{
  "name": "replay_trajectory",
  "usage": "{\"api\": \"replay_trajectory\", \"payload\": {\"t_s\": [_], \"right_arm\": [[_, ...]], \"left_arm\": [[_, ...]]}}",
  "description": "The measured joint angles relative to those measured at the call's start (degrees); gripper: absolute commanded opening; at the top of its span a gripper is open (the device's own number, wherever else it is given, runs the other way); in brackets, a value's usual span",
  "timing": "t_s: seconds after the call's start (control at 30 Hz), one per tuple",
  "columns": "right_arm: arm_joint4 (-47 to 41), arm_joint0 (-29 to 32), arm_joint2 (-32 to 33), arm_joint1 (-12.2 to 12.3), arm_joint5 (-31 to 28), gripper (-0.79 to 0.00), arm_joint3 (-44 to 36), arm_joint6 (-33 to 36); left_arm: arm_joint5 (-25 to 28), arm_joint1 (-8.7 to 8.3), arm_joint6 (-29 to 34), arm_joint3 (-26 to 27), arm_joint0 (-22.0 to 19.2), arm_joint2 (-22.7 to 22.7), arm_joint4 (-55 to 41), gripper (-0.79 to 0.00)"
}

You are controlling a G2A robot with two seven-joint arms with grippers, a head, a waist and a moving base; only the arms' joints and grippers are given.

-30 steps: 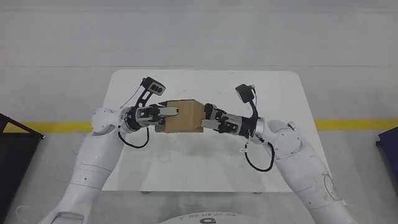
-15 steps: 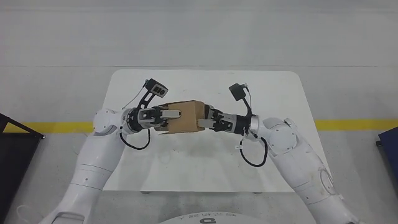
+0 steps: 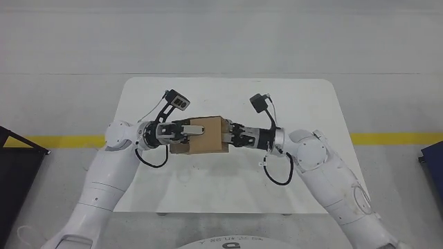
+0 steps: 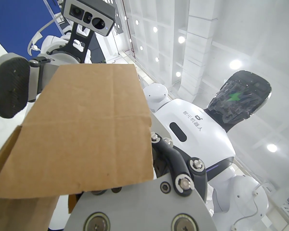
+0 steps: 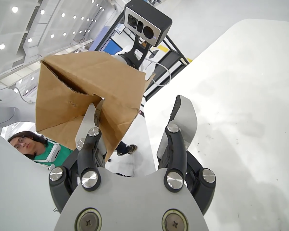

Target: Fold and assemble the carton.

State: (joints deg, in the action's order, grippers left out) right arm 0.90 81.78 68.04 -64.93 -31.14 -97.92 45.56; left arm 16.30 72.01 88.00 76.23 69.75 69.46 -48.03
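The grey floor (image 3: pixel 221 28) spreads around everything, with a yellow line (image 3: pixel 394 138) showing on either side of the table. The white table (image 3: pixel 304 100), rounded at its corners, stands in the middle, and both arms meet over its centre.

The brown carton (image 3: pixel 204 135) is held between the two arms there, partly folded, its flaps loose. A shadow lies under it in the top view, so it appears lifted a little off the table. From the right wrist view the carton (image 5: pixel 86 85) shows an open end with a ragged flap beside the bare table (image 5: pixel 231 85); from the left wrist view a flat, creased side of the carton (image 4: pixel 86 126) faces the camera.

The left claw (image 3: pixel 188 130) meets the carton on the robot's left side and pinches one of its walls, a pale finger lying over the top of the box; in its own wrist view the cardboard hides the fingertips.

The right claw (image 3: pixel 227 137) is at the opposite end and stands spread (image 5: pixel 137 106); one finger (image 5: pixel 90 121) lies against the carton's open end, tucked beside a flap; the other finger (image 5: pixel 183 114) stands free above the table, touching nothing. A dark pad (image 4: pixel 9 87) of the right claw shows past the carton's far edge in the left wrist view.
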Motion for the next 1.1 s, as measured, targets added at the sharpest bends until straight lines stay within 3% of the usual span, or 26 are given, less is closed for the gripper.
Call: {"api": "replay_trajectory", "payload": {"t_s": [0.1,0.37,0.47,0.57,0.63,0.8,0.97,1.1], "right_arm": [[-1.36,1.04,1.83,0.39,-1.40,-0.160,-0.65,-0.48],[-8.14,7.14,10.41,2.00,-6.88,-0.132,-3.44,-0.33],[-8.89,8.33,11.14,2.31,-7.51,-0.102,-4.54,0.77],[-7.75,8.44,10.30,2.41,-7.04,0.000,-5.37,1.49],[-6.47,8.14,9.41,2.41,-6.55,0.000,-5.59,1.56],[-1.68,7.15,8.13,2.39,-4.77,0.000,-5.60,0.42],[3.13,8.24,9.11,2.49,-3.79,0.000,-6.55,-4.12],[3.16,11.45,12.64,2.90,-5.27,0.000,-8.02,-7.55]], "left_arm": [[0.00,-0.20,0.00,0.01,-0.03,0.34,-0.52,-0.785],[0.00,-0.62,0.00,0.09,0.18,1.62,-1.62,-0.785],[0.00,-0.66,0.00,0.21,0.16,1.49,-1.71,-0.785],[0.00,-0.67,0.00,0.32,0.00,0.72,-0.94,-0.785],[0.20,-0.80,-0.18,0.28,-0.32,0.39,1.00,-0.785],[2.99,-1.59,-2.96,1.08,-1.04,-1.00,11.94,-0.785],[7.62,-3.21,-7.64,1.33,-3.09,-3.46,33.41,-0.785],[2.27,-3.70,-10.03,4.12,-6.07,-6.15,51.11,-0.785]]}}
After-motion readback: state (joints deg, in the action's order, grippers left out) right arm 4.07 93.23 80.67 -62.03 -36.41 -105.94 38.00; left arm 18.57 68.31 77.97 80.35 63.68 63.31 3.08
